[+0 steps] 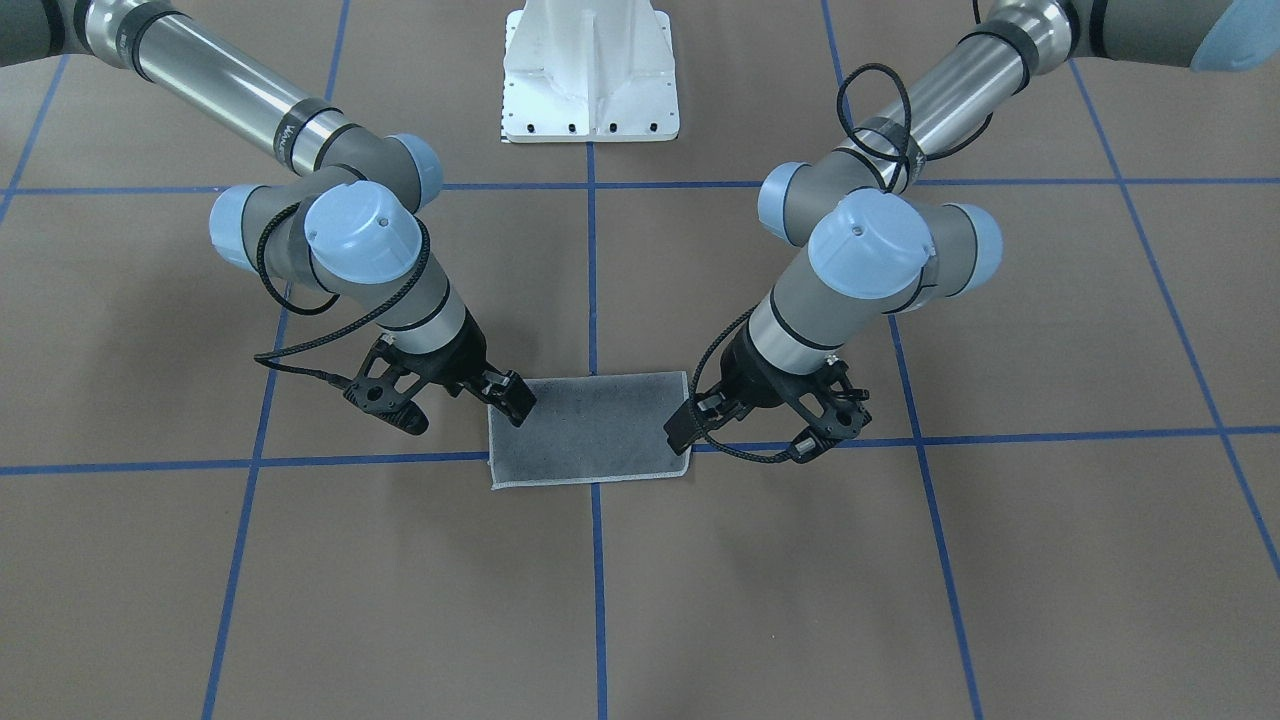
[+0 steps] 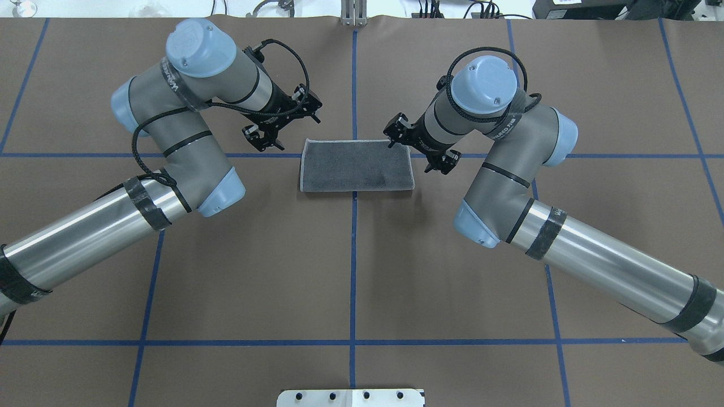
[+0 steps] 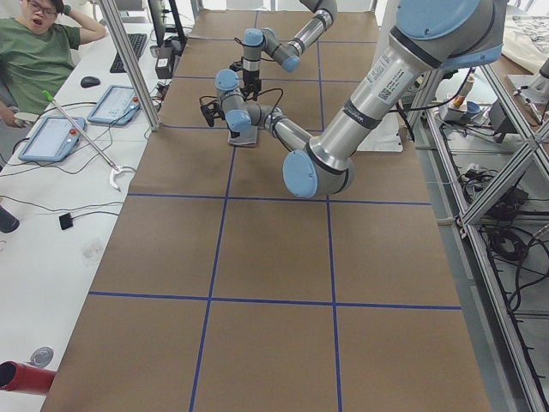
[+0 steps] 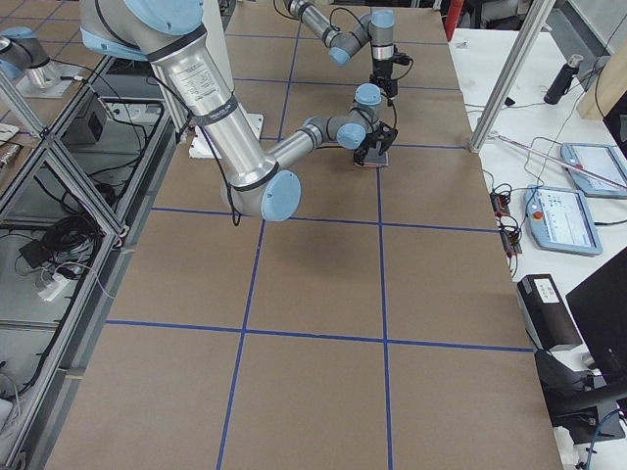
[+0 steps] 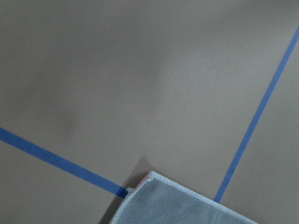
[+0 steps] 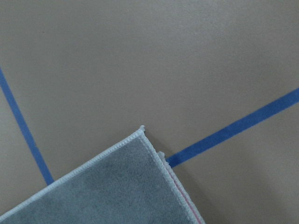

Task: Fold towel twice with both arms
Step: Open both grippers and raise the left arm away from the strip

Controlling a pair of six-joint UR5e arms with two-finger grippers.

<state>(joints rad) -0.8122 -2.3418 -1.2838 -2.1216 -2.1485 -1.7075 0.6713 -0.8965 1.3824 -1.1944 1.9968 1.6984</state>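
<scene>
Your small square terry towel (image 2: pixel 356 167), dark grey face up with a light grey stitched border, lies flat as a rectangle on the brown-paper worktop (image 2: pixel 254 271). It covers a crossing of the blue tape lines (image 2: pixel 353 254), in the half nearer the operators' edge than the robot's base. A pink sliver along one edge in the right wrist view suggests it is doubled once with the pink inside. So one fold looks done and one is left.

The left gripper (image 2: pixel 283 121) hangs at one short end and the right gripper (image 2: pixel 419 146) at the other. Both have their fingers spread wide and hold nothing. In the front-facing view one finger of each overlaps a short edge of the towel, but you cannot tell whether it touches.

Expect the cloth to be light, soft and limp, with no stiffness. It will likely sag once lifted, and the two layers may slide apart. Take hold at the short end nearest the right gripper, with that gripper alone, pinching both layers through the stitched border. Move the right arm across so the edges line up.
</scene>
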